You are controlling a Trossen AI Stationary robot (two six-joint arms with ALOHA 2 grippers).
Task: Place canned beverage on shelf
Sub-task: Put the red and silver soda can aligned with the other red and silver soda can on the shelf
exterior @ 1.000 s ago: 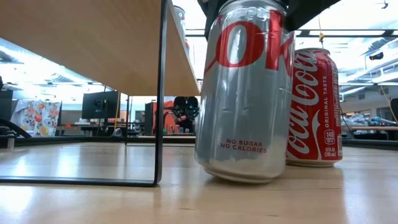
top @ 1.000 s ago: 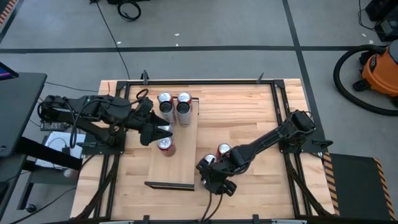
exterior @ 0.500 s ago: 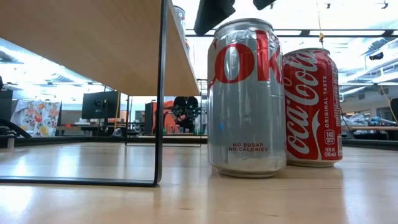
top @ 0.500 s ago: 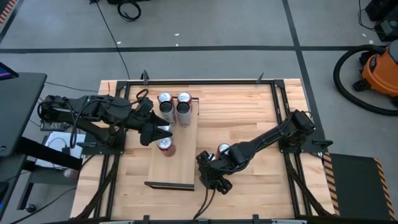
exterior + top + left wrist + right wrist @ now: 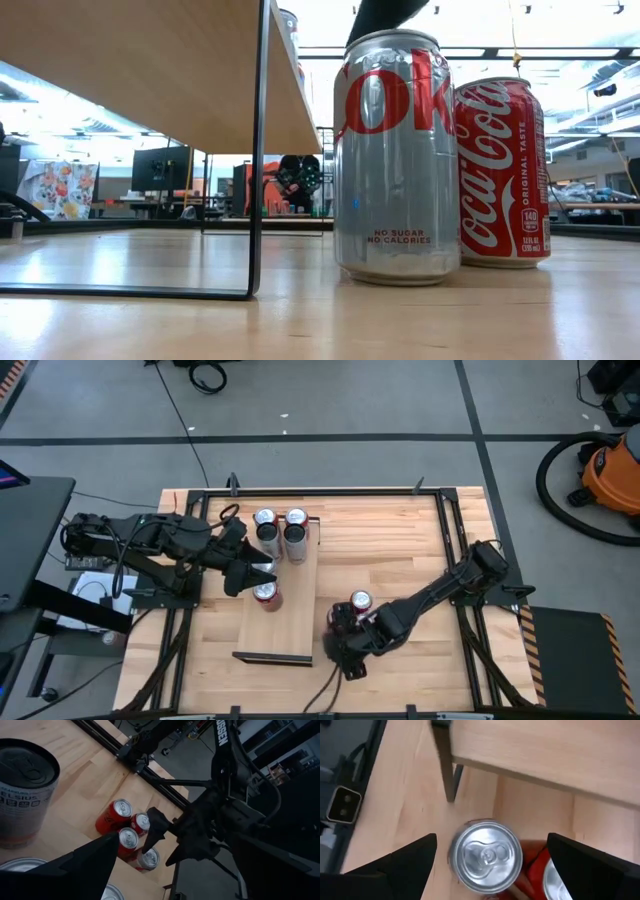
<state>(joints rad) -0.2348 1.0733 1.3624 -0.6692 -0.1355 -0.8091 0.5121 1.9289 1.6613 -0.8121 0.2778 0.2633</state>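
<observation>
While six cans stand on the shelf (image 5: 285,595), four more remain on the table (image 5: 400,550) beside its near end. The silver can (image 5: 397,155) stands upright on the table, touching or just beside a red can (image 5: 503,170), close to the shelf's dark end support (image 5: 258,150). The right tool (image 5: 345,650) hangs directly above the silver can, its fingers (image 5: 395,865) spread wide to either side of the lid and clear of it; nothing is held. On the shelf, two silver-topped cans (image 5: 280,525) stand side by side at the far end, and another can (image 5: 265,593) with a red rim stands nearer the middle. The left tool (image 5: 262,572) is held over the shelf just beside that can, fingers apart and empty.
</observation>
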